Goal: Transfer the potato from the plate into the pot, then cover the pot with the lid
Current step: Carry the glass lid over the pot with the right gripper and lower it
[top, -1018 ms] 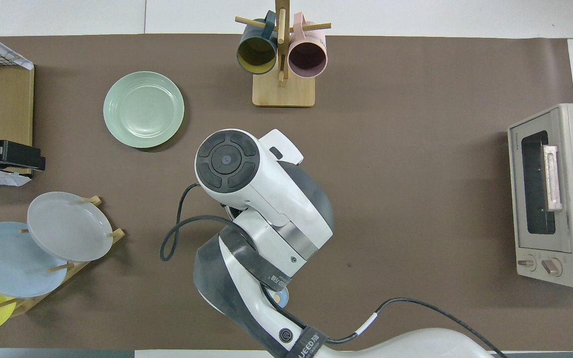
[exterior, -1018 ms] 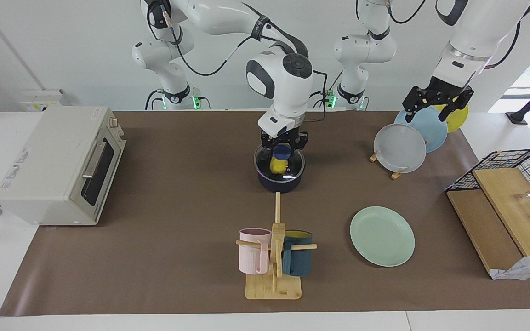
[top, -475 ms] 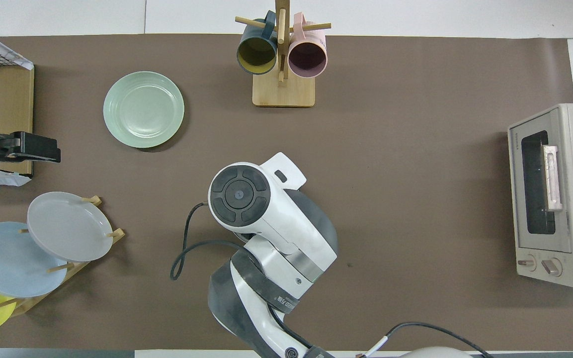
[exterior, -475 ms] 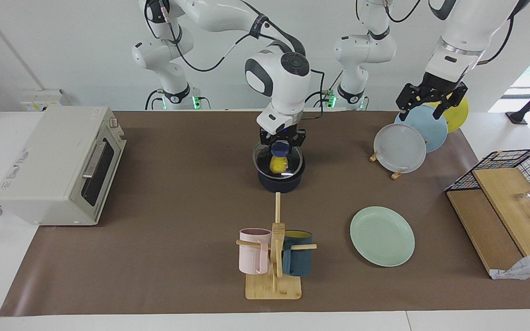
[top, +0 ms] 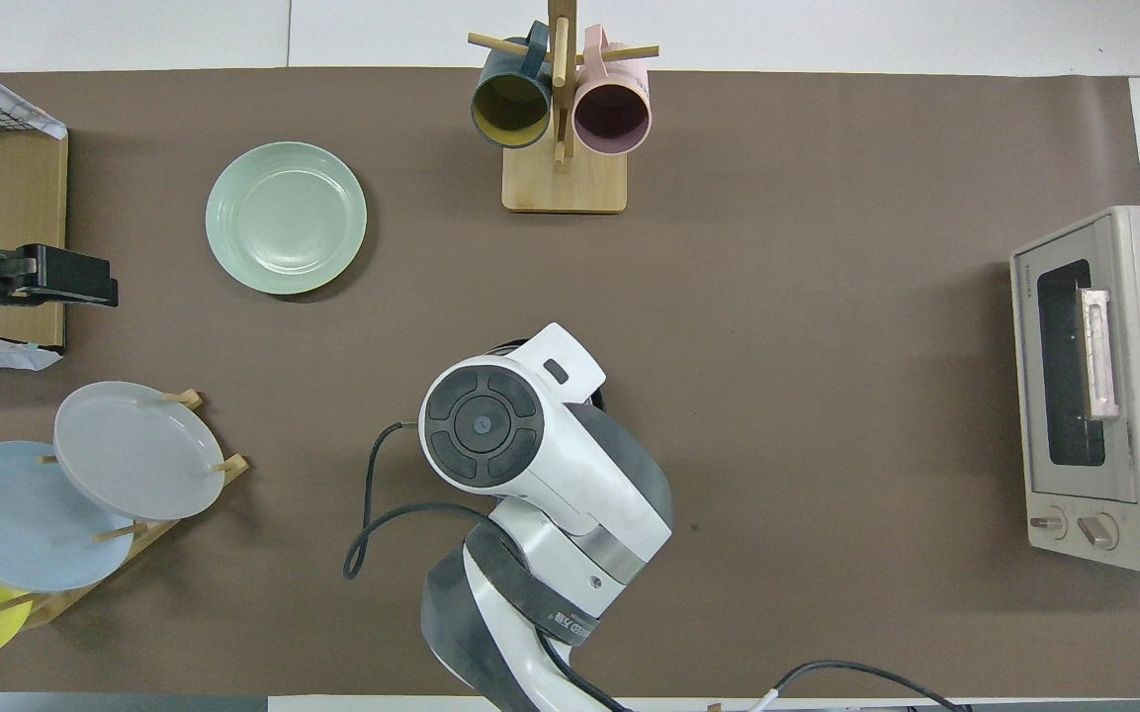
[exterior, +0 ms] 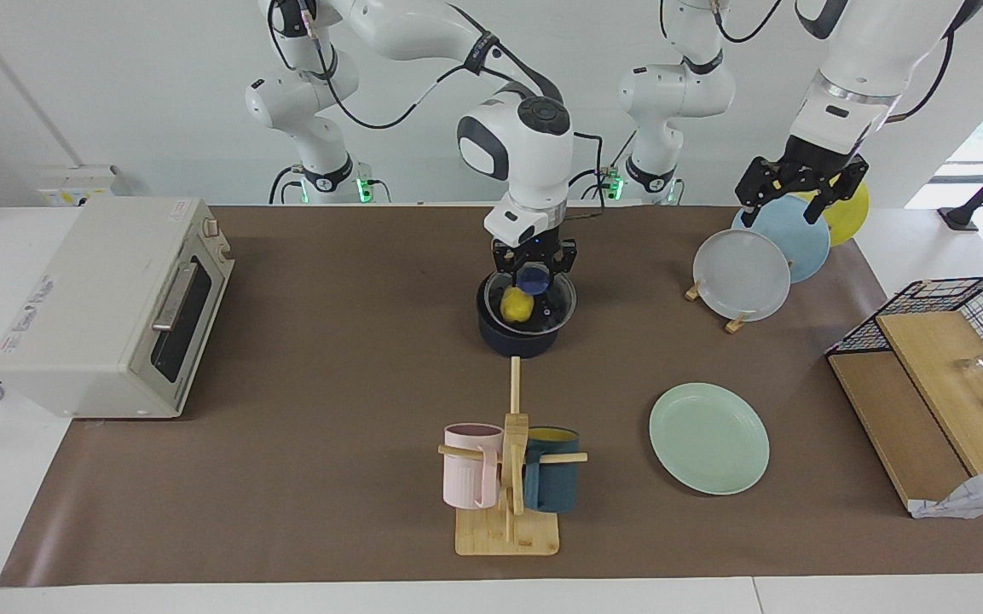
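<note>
**Ana:** Facing view first: what are the jaws doing?

**Ben:** At upper centre of the frame, the right gripper (exterior: 534, 266) is pinching the blue knob of the lid (exterior: 546, 300), fingertips closed on it. The lid is sitting tilted over the pot (exterior: 518, 339), offset toward the frame's right, so part of the pot's rim is showing uncovered.

**Ana:** And the potato?

**Ben:** The potato (exterior: 515, 305) is lying inside the pot, showing yellow just below the knob.

**Ana:** What is the other arm doing?

**Ben:** The left gripper (exterior: 798, 189) is hanging at upper right, jaws spread wide and holding nothing, over the rack of upright plates (exterior: 743, 275). That arm is waiting.

**Ana:** Where is the plate lying?

**Ben:** The plate (exterior: 708, 437) is lying flat and bare at lower right of centre, well apart from the pot. In the overhead view it is showing at upper left (top: 285, 218).

**Ana:** Is the overhead view showing the pot?

**Ben:** No, the right arm's wrist is covering it at lower centre. The left gripper (top: 75, 279) is poking in at the frame's left edge.

**Ana:** Anything else?

**Ben:** A mug stand (exterior: 508, 477) is standing at lower centre of the facing view, and an oven (exterior: 107, 305) is sitting at the left.
</note>
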`<act>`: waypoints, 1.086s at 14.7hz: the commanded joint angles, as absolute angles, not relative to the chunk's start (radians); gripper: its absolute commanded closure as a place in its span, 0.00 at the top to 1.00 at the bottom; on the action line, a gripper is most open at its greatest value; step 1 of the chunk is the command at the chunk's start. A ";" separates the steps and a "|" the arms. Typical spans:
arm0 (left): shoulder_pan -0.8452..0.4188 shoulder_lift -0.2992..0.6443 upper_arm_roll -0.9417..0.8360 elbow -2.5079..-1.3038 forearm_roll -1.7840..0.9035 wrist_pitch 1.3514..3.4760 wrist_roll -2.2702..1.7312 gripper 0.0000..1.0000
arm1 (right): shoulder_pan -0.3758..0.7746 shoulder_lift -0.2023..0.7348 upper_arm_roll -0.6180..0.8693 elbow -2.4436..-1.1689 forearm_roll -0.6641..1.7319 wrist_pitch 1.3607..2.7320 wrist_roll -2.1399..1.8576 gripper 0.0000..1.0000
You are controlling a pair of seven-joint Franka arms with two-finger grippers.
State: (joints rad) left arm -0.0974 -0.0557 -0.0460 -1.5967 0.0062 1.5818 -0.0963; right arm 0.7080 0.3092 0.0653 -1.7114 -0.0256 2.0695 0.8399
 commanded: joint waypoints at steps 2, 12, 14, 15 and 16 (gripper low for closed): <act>-0.100 -0.043 -0.040 -1.572 0.006 1.555 -0.020 1.00 | 0.701 0.279 0.071 -1.766 -0.026 2.095 0.858 0.00; -0.100 -0.052 -0.032 -1.598 0.008 1.565 -0.077 1.00 | 0.686 0.282 0.067 -1.769 -0.043 2.128 0.795 0.00; -0.098 -0.051 -0.029 -1.608 0.008 1.563 -0.077 1.00 | 0.687 0.282 0.067 -1.784 -0.044 2.166 0.793 0.00; -0.100 -0.048 -0.017 -1.606 0.008 1.563 -0.075 1.00 | 0.690 0.281 0.067 -1.790 -0.048 2.172 0.793 0.00; -0.100 -0.041 -0.009 -1.602 0.008 1.560 -0.075 1.00 | 0.693 0.279 0.067 -1.796 -0.070 2.174 0.796 0.00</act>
